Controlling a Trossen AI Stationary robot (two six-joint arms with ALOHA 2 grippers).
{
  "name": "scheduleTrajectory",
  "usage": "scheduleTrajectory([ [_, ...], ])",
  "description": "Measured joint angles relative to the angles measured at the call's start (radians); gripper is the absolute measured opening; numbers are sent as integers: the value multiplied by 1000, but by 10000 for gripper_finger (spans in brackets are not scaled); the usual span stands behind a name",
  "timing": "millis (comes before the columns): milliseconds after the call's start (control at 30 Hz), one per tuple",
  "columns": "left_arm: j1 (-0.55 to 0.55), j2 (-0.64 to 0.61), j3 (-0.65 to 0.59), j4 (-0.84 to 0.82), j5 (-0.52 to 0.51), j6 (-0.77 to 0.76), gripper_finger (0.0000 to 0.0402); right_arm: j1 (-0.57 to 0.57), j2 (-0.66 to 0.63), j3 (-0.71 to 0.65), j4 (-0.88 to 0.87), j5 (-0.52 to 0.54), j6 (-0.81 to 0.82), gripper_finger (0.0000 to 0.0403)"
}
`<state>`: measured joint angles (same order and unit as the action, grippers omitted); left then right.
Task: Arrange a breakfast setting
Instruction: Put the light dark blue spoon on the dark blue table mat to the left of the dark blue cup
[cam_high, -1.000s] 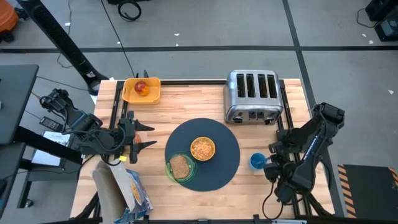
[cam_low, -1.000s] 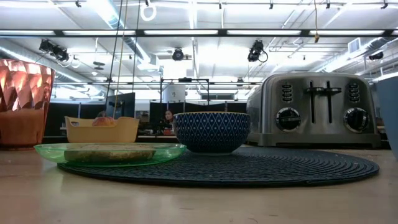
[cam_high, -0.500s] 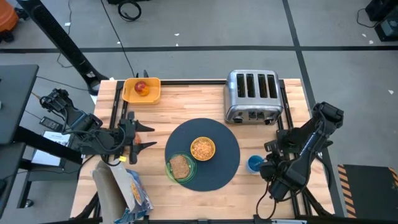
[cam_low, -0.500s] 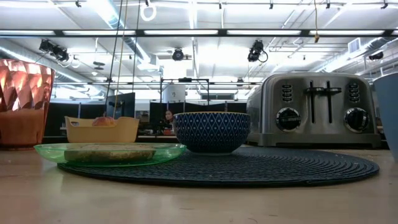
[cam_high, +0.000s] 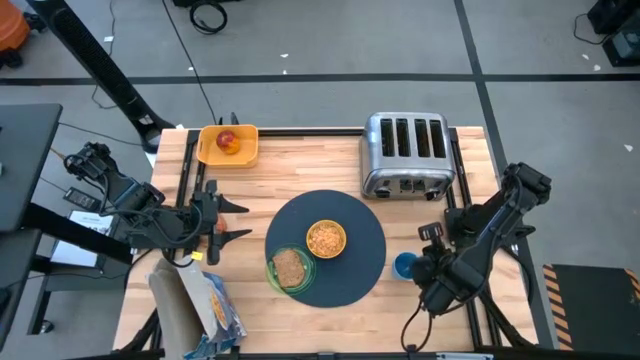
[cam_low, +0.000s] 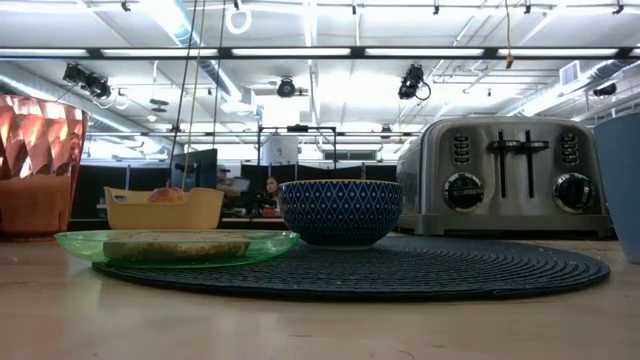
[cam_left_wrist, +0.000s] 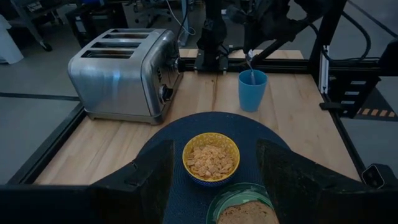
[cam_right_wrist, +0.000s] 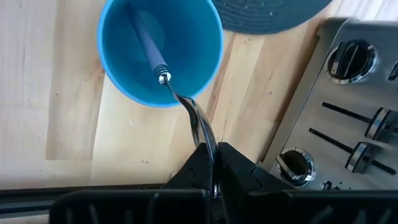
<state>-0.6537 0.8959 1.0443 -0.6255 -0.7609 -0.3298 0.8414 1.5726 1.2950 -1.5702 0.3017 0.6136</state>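
The round dark mat (cam_high: 352, 270) lies mid-table. On it stand the yellow cereal bowl (cam_high: 326, 239) and the green plate with toast (cam_high: 290, 268). The blue cup (cam_high: 404, 265) stands on the wood just right of the mat, and a blue-handled spoon (cam_right_wrist: 152, 53) stands slanted in it. My right gripper (cam_right_wrist: 214, 152) is above the cup, shut on the spoon. My left gripper (cam_high: 228, 214) waits open at the table's left, holding nothing. The red apple (cam_high: 228, 142) sits in the tray (cam_high: 247, 152). The orange tumbler (cam_low: 35, 165) shows at the low view's left. My right gripper pinches the spoon's metal bowl end (cam_right_wrist: 200, 130) between its two shut fingers. The fingers slant steeply down from above and lie along the spoon. The spoon hangs tilted below the fingers, and its blue handle (cam_right_wrist: 143, 40) reaches down inside the blue cup.
The silver toaster (cam_high: 405, 155) stands at the far right, close behind the cup. A cereal bag (cam_high: 195, 300) lies at the near left corner. Bare wood lies between the tray and the toaster and left of the mat.
My right gripper has moved a little left and up, keeping hold of the spoon. The blue cup has slid slightly toward the mat with it.
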Motion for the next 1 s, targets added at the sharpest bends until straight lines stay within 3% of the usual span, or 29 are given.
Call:
scheduleTrajectory([
  [467, 0, 0, 0, 1, 0, -27, 231, -79, -132, 0, -1, -62, -44, 16],
  [1000, 0, 0, 0, 1, -1, -53, 231, -199, -406, 0, -1, -199, -122, 16],
])
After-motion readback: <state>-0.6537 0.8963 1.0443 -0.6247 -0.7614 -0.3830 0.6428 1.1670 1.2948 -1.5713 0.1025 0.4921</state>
